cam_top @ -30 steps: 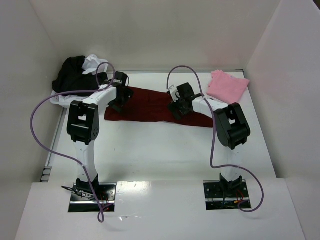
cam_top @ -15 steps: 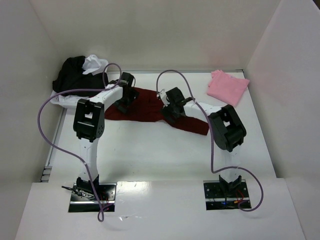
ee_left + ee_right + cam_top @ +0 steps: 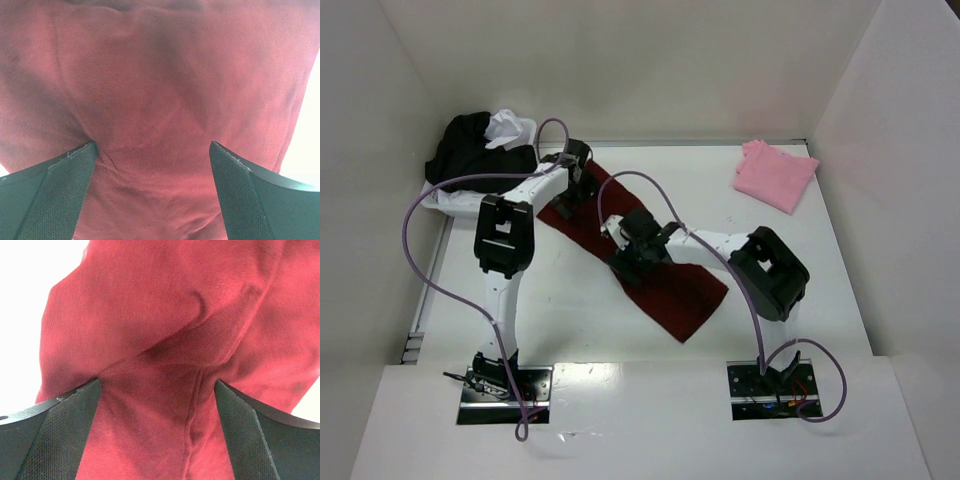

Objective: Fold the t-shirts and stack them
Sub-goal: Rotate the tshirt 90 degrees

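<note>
The dark maroon t-shirt (image 3: 665, 285) lies as a diagonal band across the table, from far left to near centre. My left gripper (image 3: 572, 190) rests on its far end. In the left wrist view the fingers (image 3: 60, 185) stand wide apart with flat maroon cloth (image 3: 160, 100) between them. My right gripper (image 3: 632, 252) is down on the shirt's middle. Its fingers (image 3: 260, 430) are also apart, with bunched cloth (image 3: 160, 405) between them. A folded light pink t-shirt (image 3: 776, 176) lies at the far right. Black (image 3: 470, 145) and white (image 3: 510, 126) tees are heaped at the far left.
The heap of tees sits in a white bin (image 3: 442, 198) at the far left corner. White walls close in the table on the left, back and right. Purple cables (image 3: 420, 260) loop from both arms over the table.
The maroon shirt has swung from lying left to right into a diagonal, its right end coming towards the near side. My right gripper moved left and nearer. My left gripper shifted slightly to the right.
</note>
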